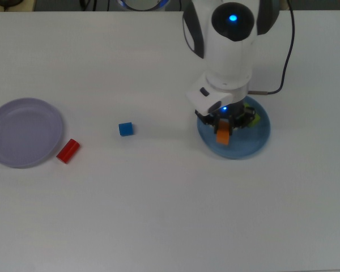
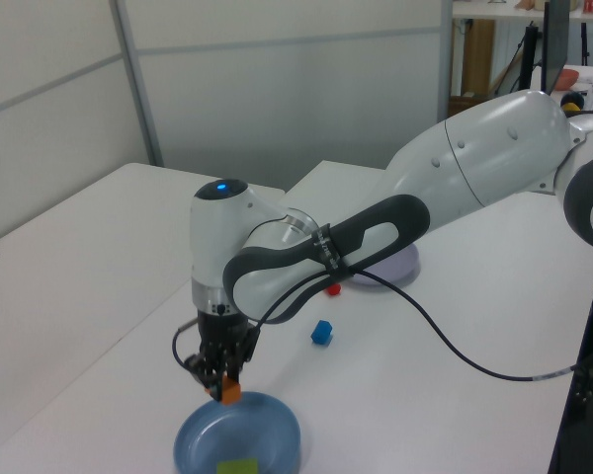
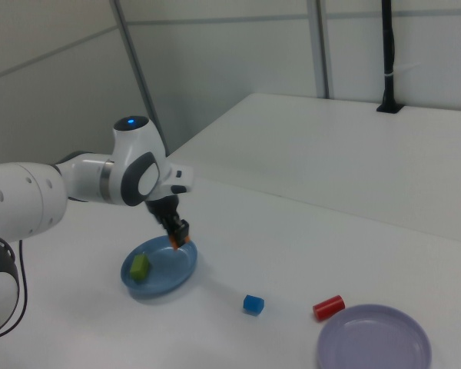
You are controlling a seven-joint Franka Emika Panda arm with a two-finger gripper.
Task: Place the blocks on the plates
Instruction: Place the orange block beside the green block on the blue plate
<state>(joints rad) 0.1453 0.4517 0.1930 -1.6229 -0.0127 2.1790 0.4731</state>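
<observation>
My gripper (image 1: 223, 134) (image 2: 226, 388) (image 3: 177, 237) is shut on the orange block (image 1: 222, 136) (image 2: 230, 394) (image 3: 176, 242) and holds it just above the blue plate (image 1: 255, 141) (image 2: 267, 434) (image 3: 173, 273). The green block (image 2: 238, 467) (image 3: 140, 266) lies on that plate; in the top view the arm covers most of it. On the table lie the blue cube (image 1: 125, 129) (image 2: 321, 332) (image 3: 252, 304) and the red block (image 1: 68, 151) (image 2: 333, 290) (image 3: 328, 307), the red one close beside the lavender plate (image 1: 24, 132) (image 2: 400, 267) (image 3: 374, 339).
The white arm and its black cable (image 1: 280, 62) reach in from the top view's upper edge over the blue plate. A dark post (image 3: 386, 54) stands at the far table edge in the right view.
</observation>
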